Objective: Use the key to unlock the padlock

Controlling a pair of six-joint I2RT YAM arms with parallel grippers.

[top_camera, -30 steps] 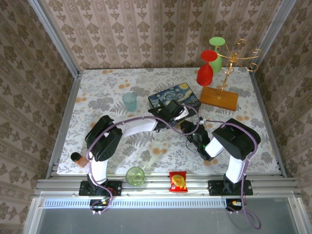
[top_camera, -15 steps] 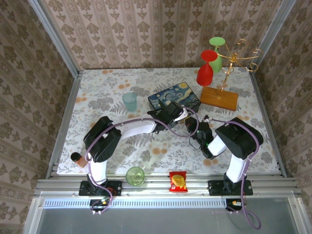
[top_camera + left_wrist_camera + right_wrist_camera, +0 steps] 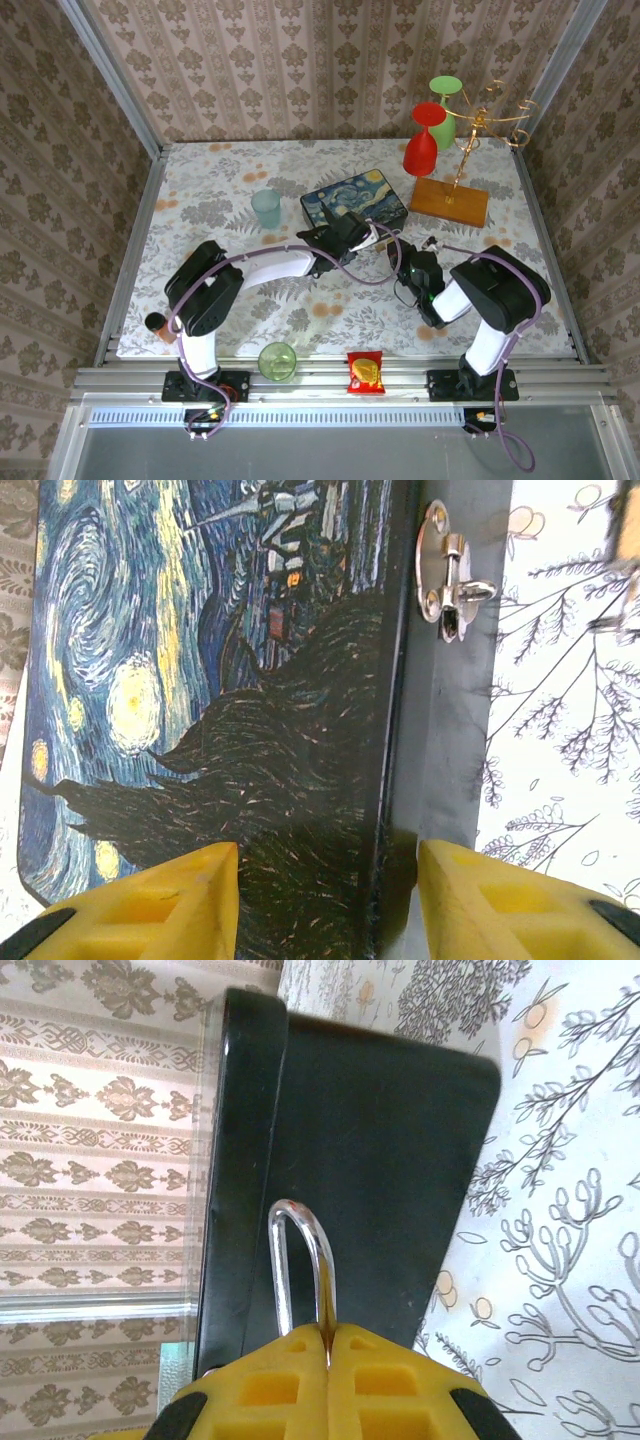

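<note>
Floral tablecloth (image 3: 560, 1160), padlock (image 3: 281, 1270) (in right hand (image 3: 328, 1335))

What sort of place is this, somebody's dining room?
Likely not a home but a small robot test booth dressed like one: wallpapered panels close in a table, and robot arms are bolted to a metal rail at its near edge.

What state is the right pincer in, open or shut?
Shut on the padlock: the right pincer has its yellow fingers meeting, and the silvery shackle loop sticks out from between them.
</note>
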